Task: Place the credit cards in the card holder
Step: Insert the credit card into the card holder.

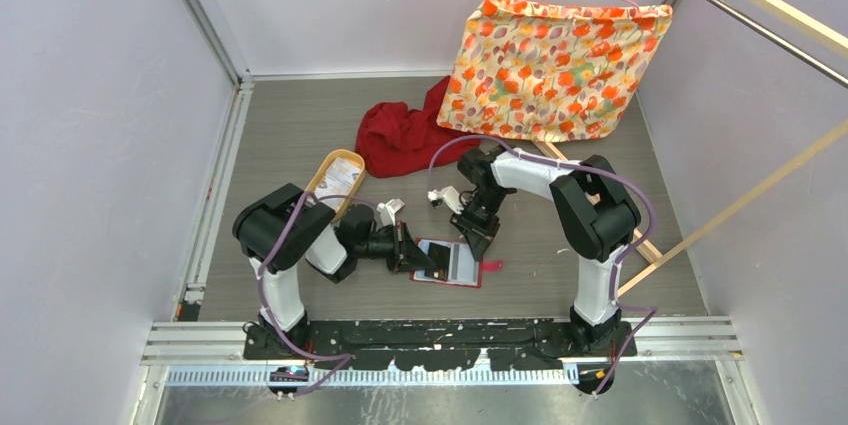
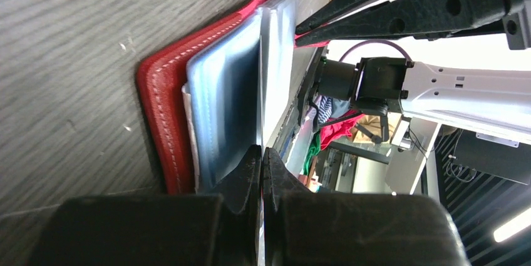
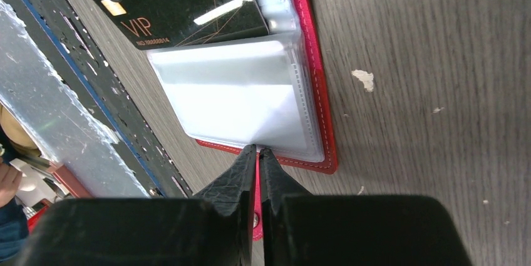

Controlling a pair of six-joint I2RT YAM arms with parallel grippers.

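The red card holder [image 1: 462, 265] lies open on the table between the arms, its clear pockets fanned up [image 2: 166, 109]. My left gripper [image 1: 413, 257] is shut on a black credit card [image 3: 188, 3] marked VIP. That card shows edge-on between the jaws in the left wrist view [image 2: 262, 150] and reaches over the holder's left half. My right gripper [image 1: 478, 237] is shut at the right edge of the holder and holds it down, with the red snap tab below its tips [image 3: 258, 149]. More whitish credit cards [image 1: 340, 177] lie in the tan tray.
The tan oval tray [image 1: 322, 167] sits left of centre behind the left arm. A red cloth [image 1: 400, 135] lies at the back. A floral bag [image 1: 555, 65] hangs on a hanger from a wooden frame at back right. Walls close in both sides.
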